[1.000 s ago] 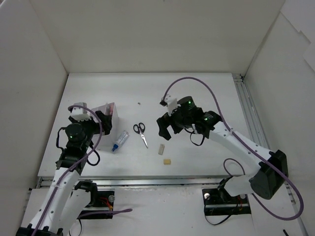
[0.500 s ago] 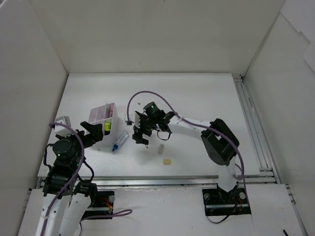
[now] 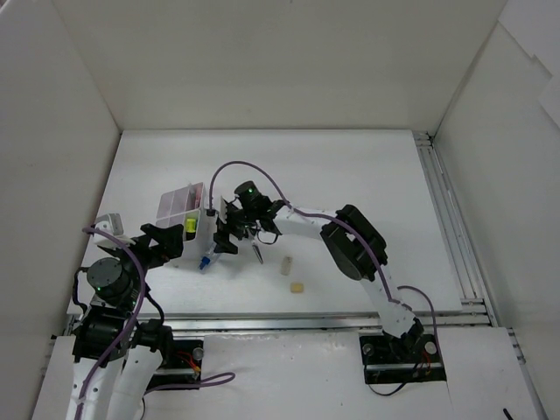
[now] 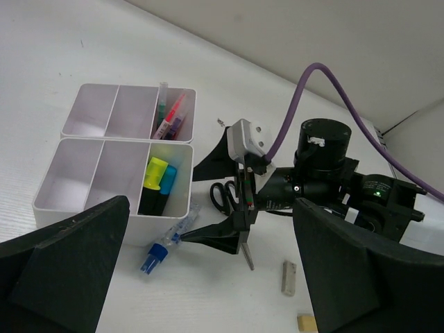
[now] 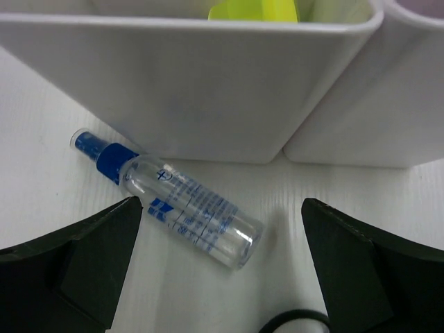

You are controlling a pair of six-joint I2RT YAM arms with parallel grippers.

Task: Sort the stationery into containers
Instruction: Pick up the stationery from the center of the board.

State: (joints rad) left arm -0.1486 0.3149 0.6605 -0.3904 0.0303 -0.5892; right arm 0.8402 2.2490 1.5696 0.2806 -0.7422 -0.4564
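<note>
White walls close in a white tabletop (image 3: 367, 175), and all the action sits out at its 9 o'clock side. Two white divided boxes stand there, wall against wall. The far box (image 4: 125, 87) carries pink and green pens (image 4: 171, 116) in its 3 o'clock compartment. The near box (image 4: 104, 216) has a yellow-capped highlighter (image 4: 155, 171) and a blue-capped highlighter (image 4: 169, 179) side by side in its own 3 o'clock compartment.

A clear spray bottle (image 5: 182, 208) with a blue cap lies flat on the tabletop, just beside the near box's wall, at about 5 o'clock of it in the left wrist view. The right gripper (image 3: 219, 234) hangs low over that spot. Its jaws are spread wide with nothing in them, and in its wrist view the bottle lies across the gap.

The scissors (image 4: 227, 194) lie partly under that gripper, blades pointing to 6 o'clock. Off at 5 o'clock of them sits a white eraser (image 4: 286, 275), with a beige eraser (image 4: 306, 322) just past it.

The left gripper (image 3: 166, 243) hovers at 7 o'clock of the boxes, jaws wide apart and gripping nothing.
</note>
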